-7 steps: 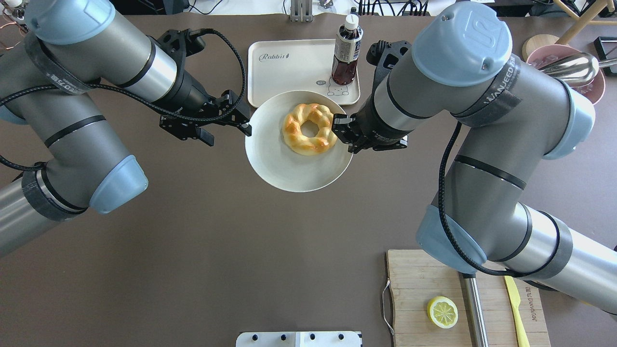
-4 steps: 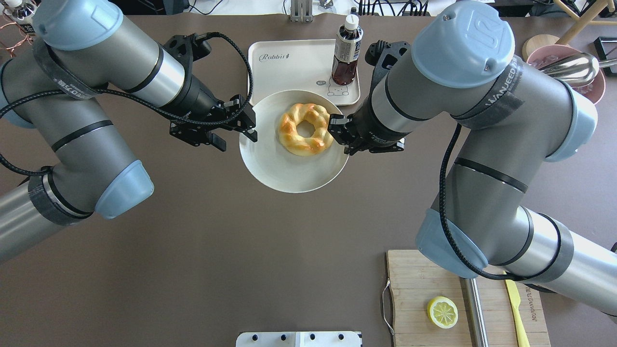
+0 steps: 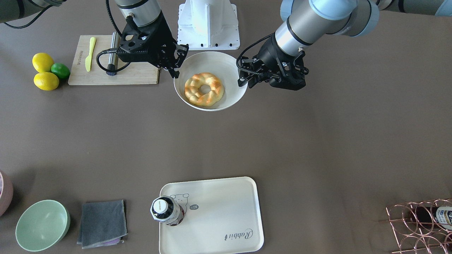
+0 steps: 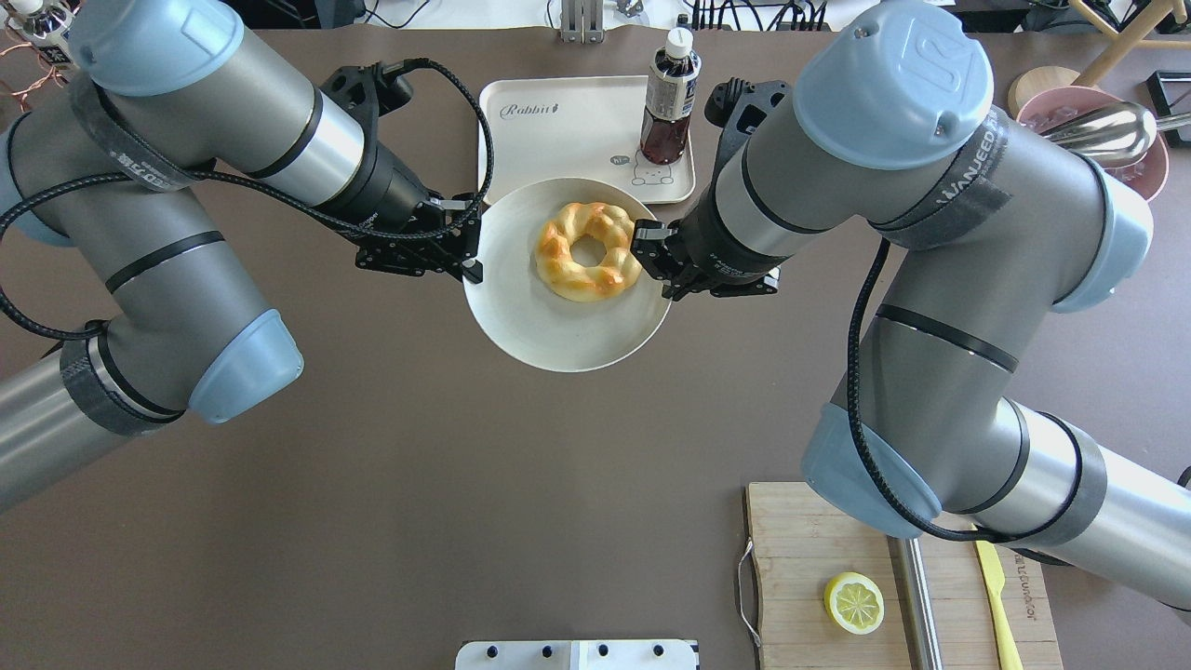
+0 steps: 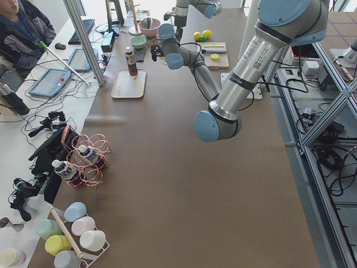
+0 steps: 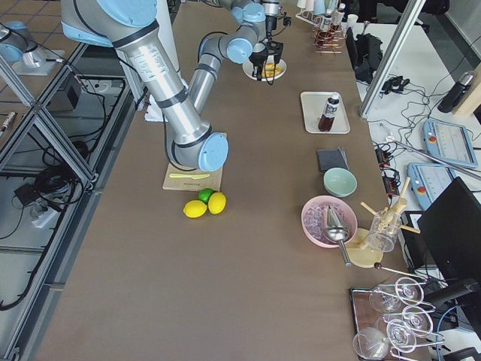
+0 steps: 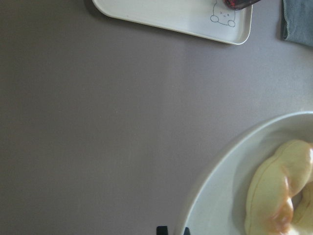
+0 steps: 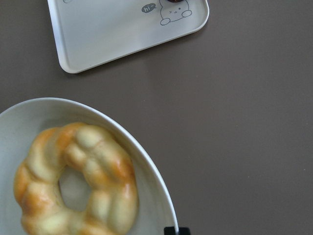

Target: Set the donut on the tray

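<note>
The braided golden donut [image 4: 563, 265] lies in a round white bowl [image 4: 549, 330]. The bowl hangs above the table between my two grippers. My right gripper [image 4: 654, 265] is shut on its right rim, my left gripper [image 4: 473, 265] on its left rim. In the front view the donut [image 3: 192, 93] and bowl [image 3: 212, 63] sit near the robot base, well short of the cream tray [image 3: 219, 208]. In the overhead view the bowl's far rim overlaps the tray [image 4: 558, 140]. Both wrist views show fingertips at the rim, the donut [image 8: 98, 161] and the tray [image 7: 171, 14].
A dark bottle [image 4: 668, 102] stands on the tray's right corner by the bear print. A cutting board [image 4: 837, 558] with a lemon half [image 4: 854, 603] and a yellow knife lies at the near right. A green bowl [image 3: 42, 224] and grey cloth [image 3: 102, 222] lie beside the tray.
The bowl with the donut has shifted slightly to the left. The left arm has swung in and its wrist has turned, its fingertips staying at the rim.
</note>
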Action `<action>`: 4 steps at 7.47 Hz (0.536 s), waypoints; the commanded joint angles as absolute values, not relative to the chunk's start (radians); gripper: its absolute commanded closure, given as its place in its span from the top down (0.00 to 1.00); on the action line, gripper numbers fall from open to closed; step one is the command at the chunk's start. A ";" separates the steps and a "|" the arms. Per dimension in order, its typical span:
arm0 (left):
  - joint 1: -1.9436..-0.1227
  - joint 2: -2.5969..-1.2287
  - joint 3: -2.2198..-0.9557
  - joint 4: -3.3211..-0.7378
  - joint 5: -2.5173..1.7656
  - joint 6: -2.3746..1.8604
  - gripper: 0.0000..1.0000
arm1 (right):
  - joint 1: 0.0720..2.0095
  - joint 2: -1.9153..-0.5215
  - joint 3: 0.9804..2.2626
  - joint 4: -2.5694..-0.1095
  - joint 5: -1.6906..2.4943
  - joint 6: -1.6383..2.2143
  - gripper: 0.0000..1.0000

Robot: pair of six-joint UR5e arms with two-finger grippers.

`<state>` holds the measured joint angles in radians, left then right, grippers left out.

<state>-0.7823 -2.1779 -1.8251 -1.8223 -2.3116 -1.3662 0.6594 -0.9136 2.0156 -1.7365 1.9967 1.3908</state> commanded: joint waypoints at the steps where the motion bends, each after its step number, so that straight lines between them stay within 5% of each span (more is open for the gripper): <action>1: -0.781 -2.180 -1.822 -1.822 -2.286 -1.367 0.00 | 0.661 -0.914 2.017 -1.736 1.994 1.391 0.30; 2: -0.781 -2.181 -1.815 -1.822 -2.261 -1.367 0.00 | 0.663 -0.920 2.031 -1.736 1.987 1.402 0.99; 4: -0.791 -2.194 -1.732 -1.879 -2.237 -1.362 0.00 | 0.681 -0.913 2.039 -1.741 1.994 1.404 1.00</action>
